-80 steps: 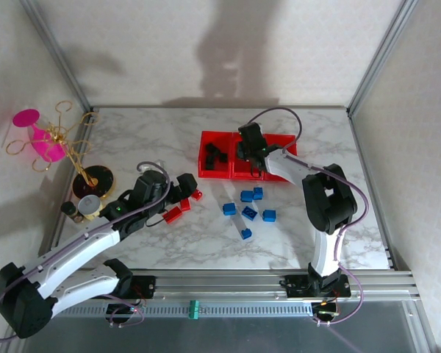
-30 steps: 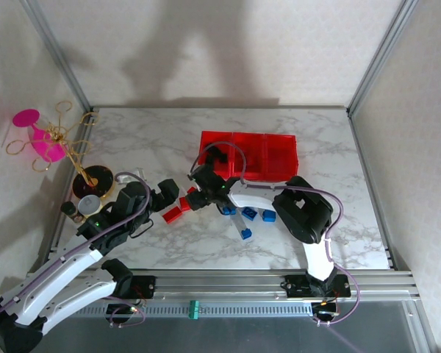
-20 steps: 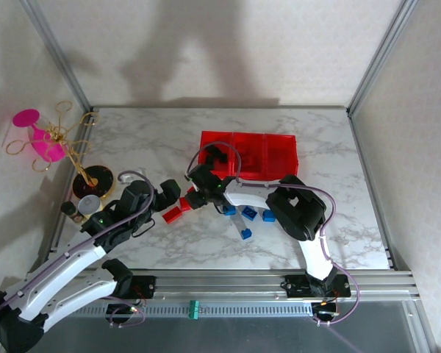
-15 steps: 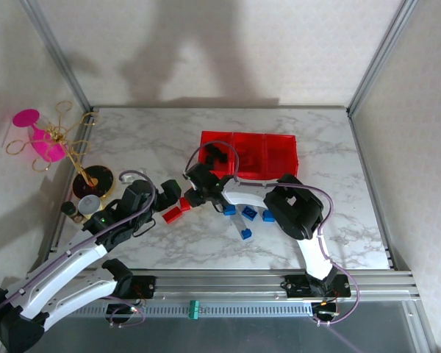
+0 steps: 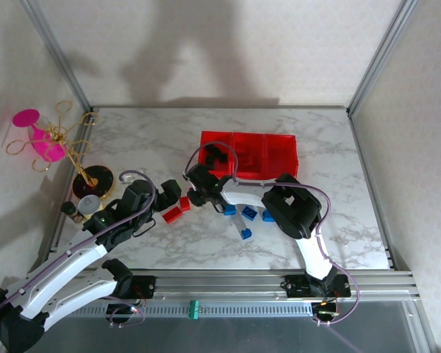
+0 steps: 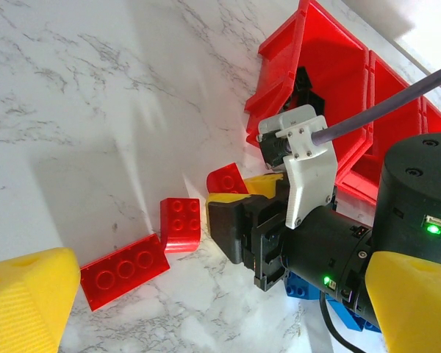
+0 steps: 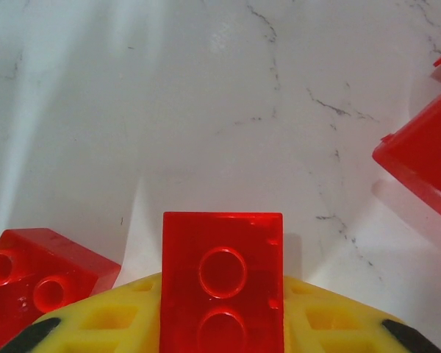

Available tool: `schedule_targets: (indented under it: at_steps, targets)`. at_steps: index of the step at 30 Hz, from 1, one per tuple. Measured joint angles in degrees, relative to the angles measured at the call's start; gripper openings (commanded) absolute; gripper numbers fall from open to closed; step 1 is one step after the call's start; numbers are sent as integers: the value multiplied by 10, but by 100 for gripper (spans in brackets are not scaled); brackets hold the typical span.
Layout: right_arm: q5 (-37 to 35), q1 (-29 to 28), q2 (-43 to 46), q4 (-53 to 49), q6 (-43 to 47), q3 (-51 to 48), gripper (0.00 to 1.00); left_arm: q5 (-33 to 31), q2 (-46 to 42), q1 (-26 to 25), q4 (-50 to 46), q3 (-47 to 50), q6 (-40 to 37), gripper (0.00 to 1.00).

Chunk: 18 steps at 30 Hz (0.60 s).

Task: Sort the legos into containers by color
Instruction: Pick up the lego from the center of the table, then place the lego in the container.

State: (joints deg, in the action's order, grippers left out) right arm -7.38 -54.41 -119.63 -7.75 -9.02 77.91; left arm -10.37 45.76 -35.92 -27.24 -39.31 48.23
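We see the right gripper (image 7: 222, 320) clamped on a red lego brick (image 7: 222, 283). In its wrist view the brick stands between the two yellow pads (image 7: 110, 323), studs toward the camera, with the marble table (image 7: 169, 110) beyond. From above, the right gripper (image 5: 192, 193) sits low over the table, just in front of the left end of the containers (image 5: 279, 158), a row of three joined red bins. We think the held brick is close to the marble, but we cannot tell whether it touches. A neighbouring red brick (image 7: 40, 283) lies just beside it at the lower left of the wrist view, and a corner of the containers (image 7: 426, 158) shows at the right edge.

The left gripper (image 5: 164, 198) stands wide open with nothing between its fingers (image 6: 22, 309), near the right gripper and pointing toward it. Its camera shows a square red brick (image 6: 181, 223) and a longer red brick (image 6: 125, 268) lying just beside each other on the marble, between it and the right gripper, where the red lego brick (image 6: 228, 179) shows at the yellow tips.

Black bricks (image 5: 219, 156) lie in the leftmost bin. Blue bricks (image 5: 248, 213) are scattered on the marble in front of the bins, to the right of both grippers. A pink goblet (image 5: 37, 140) sits at the far left, well apart from the bricks
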Motion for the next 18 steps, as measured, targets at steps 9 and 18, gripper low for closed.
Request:
schedule_targets:
  at_steps: [9,18]
  targets:
    - [2,6,106,-5,-52,-64,28,3,-6,0,9,0,0,100]
    - [-8,68,218,-14,-102,-100,27,35,17,-1,60,-3,-3,100]
